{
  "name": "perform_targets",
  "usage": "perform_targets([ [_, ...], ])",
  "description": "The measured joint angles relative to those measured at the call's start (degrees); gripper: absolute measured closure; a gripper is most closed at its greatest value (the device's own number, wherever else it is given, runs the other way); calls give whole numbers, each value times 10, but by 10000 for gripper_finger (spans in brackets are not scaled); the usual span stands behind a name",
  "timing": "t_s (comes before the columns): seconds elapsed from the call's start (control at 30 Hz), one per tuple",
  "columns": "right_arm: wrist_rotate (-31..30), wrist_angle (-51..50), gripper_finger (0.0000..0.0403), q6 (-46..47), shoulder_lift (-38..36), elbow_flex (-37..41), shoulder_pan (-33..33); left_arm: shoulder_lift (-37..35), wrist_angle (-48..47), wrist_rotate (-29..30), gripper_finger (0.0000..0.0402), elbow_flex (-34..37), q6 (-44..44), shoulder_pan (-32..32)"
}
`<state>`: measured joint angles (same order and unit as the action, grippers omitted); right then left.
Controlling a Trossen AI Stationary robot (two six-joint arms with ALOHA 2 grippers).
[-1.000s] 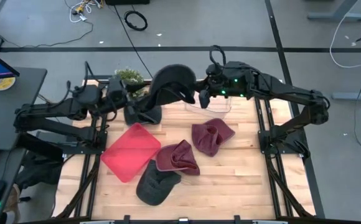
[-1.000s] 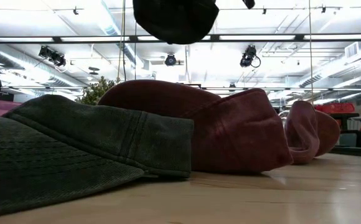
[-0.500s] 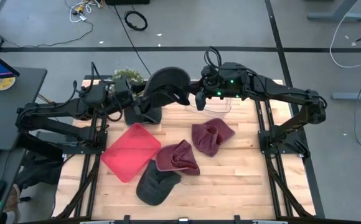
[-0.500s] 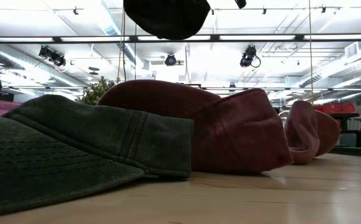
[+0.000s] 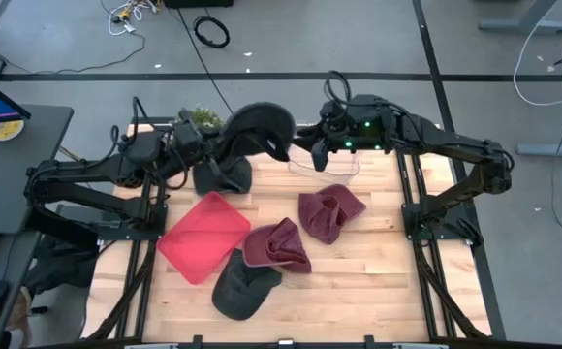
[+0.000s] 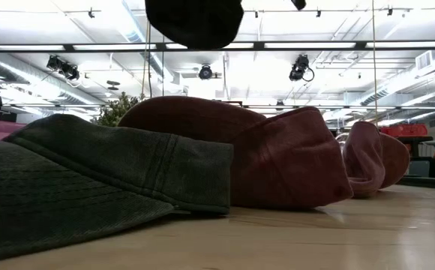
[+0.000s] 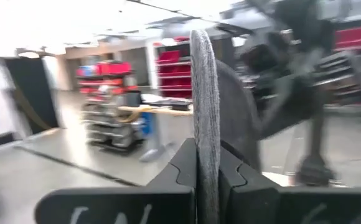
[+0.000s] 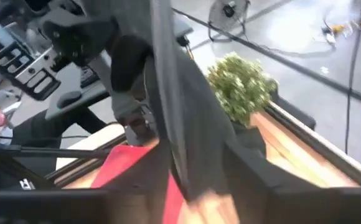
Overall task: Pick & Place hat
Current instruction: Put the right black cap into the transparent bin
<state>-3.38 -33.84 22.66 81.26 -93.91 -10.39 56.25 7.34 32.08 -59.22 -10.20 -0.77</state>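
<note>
A black hat (image 5: 255, 130) hangs in the air above the table's far edge, between my two grippers; the low view shows its underside (image 6: 194, 21) at the top. My left gripper (image 5: 215, 151) is shut on it from the left. My right gripper (image 5: 303, 148) stands open at the hat's right side, with the hat's cloth (image 8: 179, 134) running between its spread fingers. Another black hat (image 5: 223, 176) lies on the table under the left gripper. My left gripper pinches the hat's thin grey edge (image 7: 205, 163) between its two fingers. The fingers come level from the table's left. The edge stands upright in the hold, and the hat is lifted clear of the table. Whether my right gripper touches the hat cannot be told.
A red tray (image 5: 203, 236) lies at the left middle. Two maroon hats (image 5: 276, 244) (image 5: 330, 212) and a dark grey hat (image 5: 245, 284) lie on the wood. A plant (image 5: 202, 118) stands at the far edge, and a clear container (image 5: 326, 165) below the right gripper.
My left gripper has shut on the black hat's edge, and my right gripper has opened its fingers around the hat. The hat has shifted a little toward the table's left, still clear of the table.
</note>
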Motion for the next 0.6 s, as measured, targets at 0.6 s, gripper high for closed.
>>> perform_targets([
  [0.6,210,184,103,437,7,-1,-53,81,117,238,390,0,-585,43],
])
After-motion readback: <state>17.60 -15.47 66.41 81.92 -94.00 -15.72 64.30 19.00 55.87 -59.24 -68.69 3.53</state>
